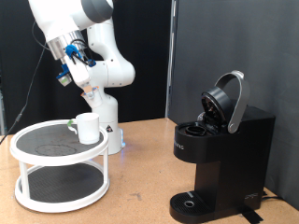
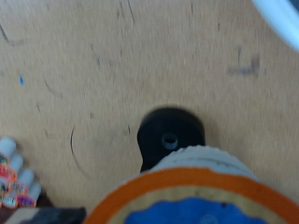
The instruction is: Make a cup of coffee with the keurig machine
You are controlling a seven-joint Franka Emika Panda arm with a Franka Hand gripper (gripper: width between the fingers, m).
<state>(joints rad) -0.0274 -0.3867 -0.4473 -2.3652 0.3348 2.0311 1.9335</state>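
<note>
My gripper (image 1: 64,77) hangs high at exterior view's left, above the cup (image 1: 87,128); can't tell finger spread. Cup sits on white two-tier stand (image 1: 58,161). Keurig machine (image 1: 220,159) at right, lid up.

I see my arm folded high at the exterior view's ten o'clock, elbow bent by the white base column. The gripper (image 1: 64,78) hangs from the wrist, pointing down toward five o'clock; its fingers are too small to read.

Count: one cup (image 1: 88,128), one keurig machine (image 1: 222,159), one two-tier white stand (image 1: 60,166), one robot arm (image 1: 89,47).
</note>
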